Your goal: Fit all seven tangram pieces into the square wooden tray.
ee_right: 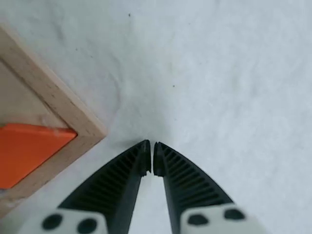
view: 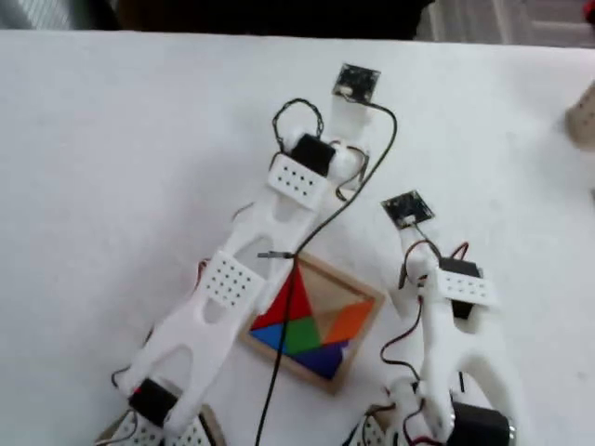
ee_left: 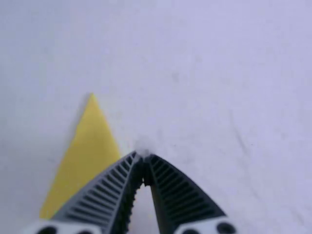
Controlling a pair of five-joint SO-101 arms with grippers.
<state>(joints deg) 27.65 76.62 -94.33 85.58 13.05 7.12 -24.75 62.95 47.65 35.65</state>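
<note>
The square wooden tray point(view: 344, 277) lies near the front of the table, between my two arms. Inside it are a red triangle point(view: 279, 311), a green piece point(view: 299, 334), a blue piece point(view: 270, 336), an orange piece point(view: 349, 321) and a purple piece point(view: 325, 358). Part of its floor is bare. A yellow triangle point(ee_left: 87, 151) lies flat on the white table, right beside my left gripper point(ee_left: 143, 157), which is shut and holds nothing. My right gripper point(ee_right: 150, 146) is shut too, just off a tray corner point(ee_right: 90, 127) near the orange piece point(ee_right: 29, 151).
The left arm point(view: 279, 214) stretches over the tray's far-left corner, its black cable point(view: 288, 307) draped across the pieces. A tan object point(view: 584, 116) sits at the right edge. The table's far edge point(view: 279, 32) meets a dark background. White tabletop stretches wide on the left.
</note>
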